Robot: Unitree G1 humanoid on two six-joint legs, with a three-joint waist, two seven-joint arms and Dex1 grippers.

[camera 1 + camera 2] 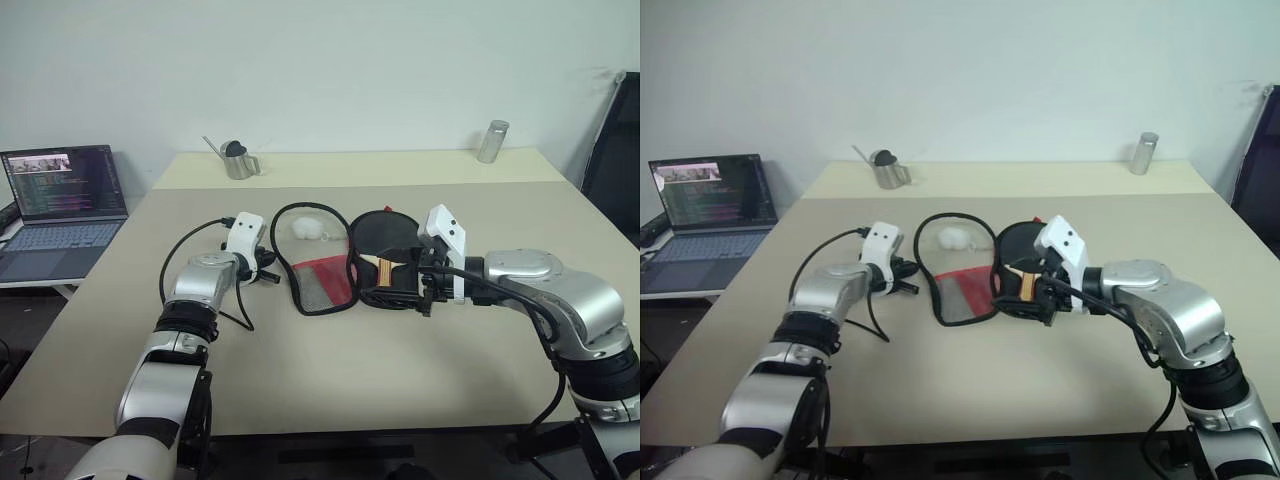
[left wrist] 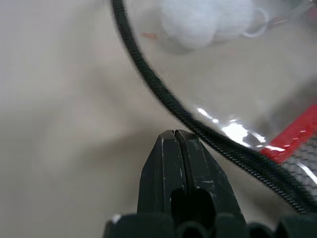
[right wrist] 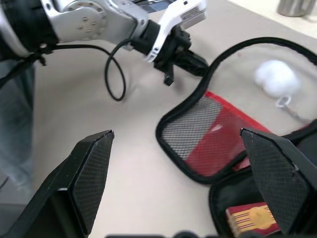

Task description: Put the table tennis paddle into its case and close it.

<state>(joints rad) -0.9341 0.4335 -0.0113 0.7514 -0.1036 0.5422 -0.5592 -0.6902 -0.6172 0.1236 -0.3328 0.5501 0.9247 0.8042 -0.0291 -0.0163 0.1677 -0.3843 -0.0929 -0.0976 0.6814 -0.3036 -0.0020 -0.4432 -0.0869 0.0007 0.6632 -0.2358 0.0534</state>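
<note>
left pincer (image 2: 174, 136) together beside case (image 1: 320, 285) edge | right pincer (image 3: 173, 178) apart | table (image 1: 330, 380) front bare

My two arms: silver-grey jointed shells with black elbow collars and white wrist camera housings. Looped black cables run alongside. Left claw (image 2: 174, 136) has smooth black fingers; right claw (image 3: 181, 163) has cross-hatched black pads.

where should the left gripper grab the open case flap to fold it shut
Grip the black zipper rim of the case's flap on its outer, robot-left curve, coming in low from that side. The flap lies flat and open there, the shut left gripper is right beside it, and the paddle sits in the other half.
</note>
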